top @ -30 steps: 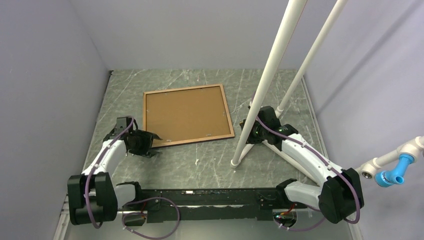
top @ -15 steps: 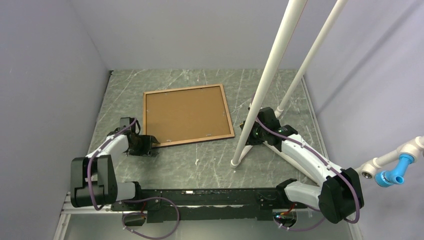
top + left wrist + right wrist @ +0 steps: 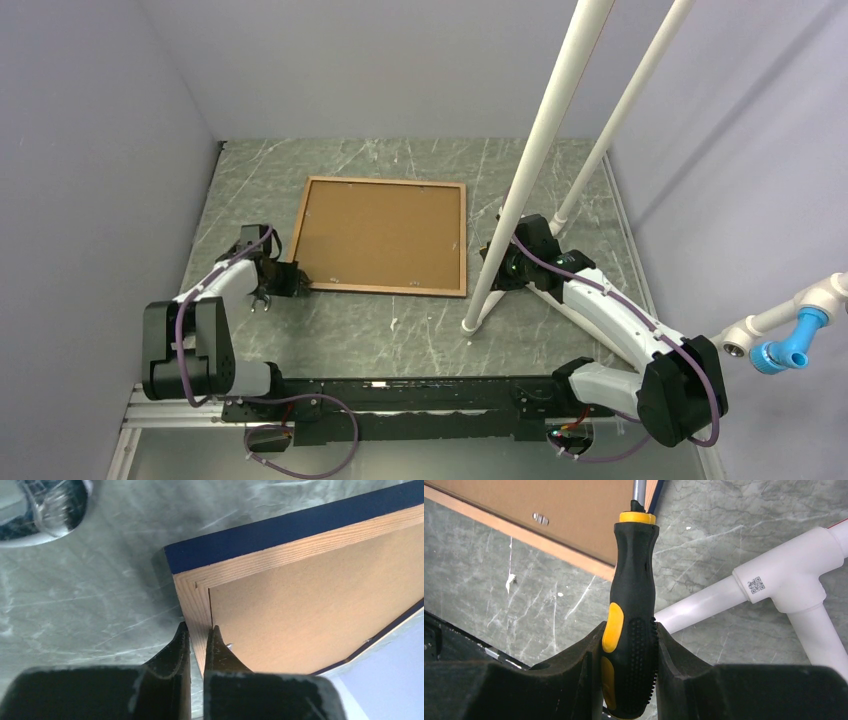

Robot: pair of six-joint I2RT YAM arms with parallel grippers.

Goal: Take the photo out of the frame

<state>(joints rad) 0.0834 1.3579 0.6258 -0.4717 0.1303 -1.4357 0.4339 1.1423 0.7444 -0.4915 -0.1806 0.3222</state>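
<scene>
Frame [image 3: 383, 235] lies flat on tabletop [image 3: 400, 320], back up: brown board, light wood rim, navy outer edge seen in left wrist view [image 3: 300, 590].

Left gripper [image 3: 290, 281] at frame's near-left corner. Jaws narrow, almost together, pinching the wood rim just beside the corner [image 3: 198, 630]; one fingertip outside the rim, the other on the board side.

Right gripper [image 3: 512, 262] just off frame's right edge, near its near-right corner. Closed on a screwdriver [image 3: 631, 580], black-and-yellow handle; metal shaft points to the frame's edge [image 3: 549, 505]. Whether the tip touches: cannot tell.

White pipe stand [image 3: 540, 130] has its feet right of the frame.
</scene>
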